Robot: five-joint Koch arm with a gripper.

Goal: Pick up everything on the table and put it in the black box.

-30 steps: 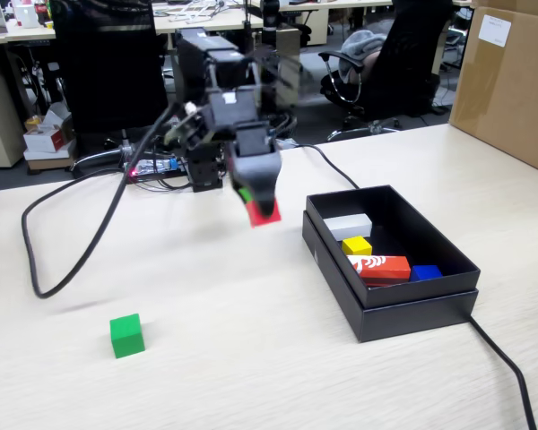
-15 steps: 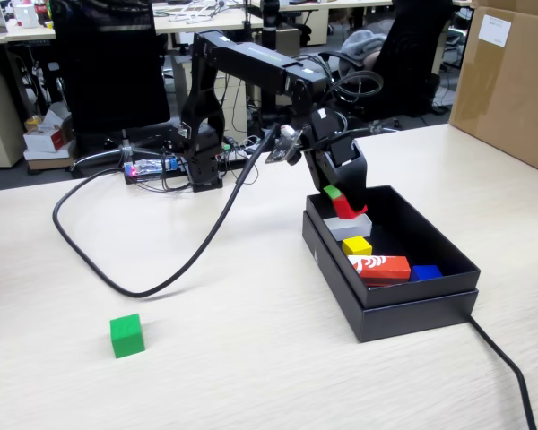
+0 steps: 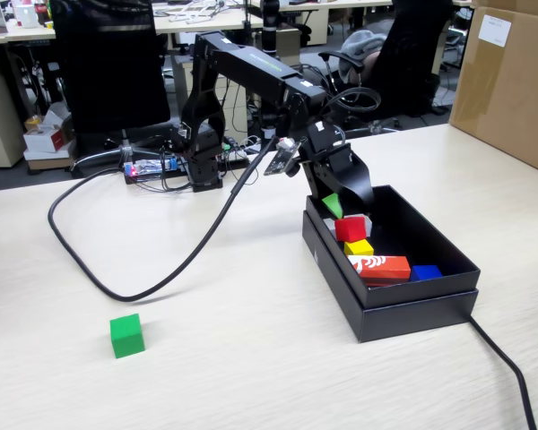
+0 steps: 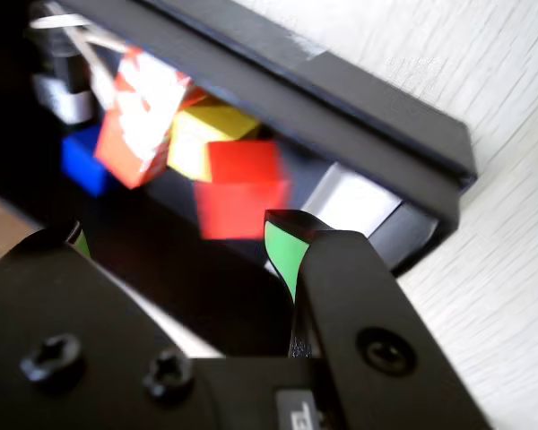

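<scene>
My gripper point(image 3: 345, 206) hangs open over the far-left end of the black box point(image 3: 412, 300), its green-padded jaws spread with nothing between them. Just below it the red cube point(image 3: 350, 228) is free of the jaws, inside the box beside the yellow cube point(image 3: 358, 245). In the wrist view the red cube point(image 4: 242, 188) is blurred ahead of my gripper point(image 4: 179, 244), with the yellow cube point(image 4: 206, 139) behind it and the black box wall point(image 4: 341, 103) above. The green cube point(image 3: 126, 335) sits alone on the table point(image 3: 251, 358), far to the left.
The box also holds a long red-orange block point(image 3: 381, 266), a blue block point(image 3: 425, 271) and a white block point(image 4: 350, 202). A black cable point(image 3: 117, 287) loops across the table on the left, another point(image 3: 507, 367) runs off from the box's near corner. A brown carton point(image 3: 507, 81) stands at the back right.
The arm swung right from mid-table to the box carrying the red cube. The jaws have opened and the red cube has dropped into the box.
</scene>
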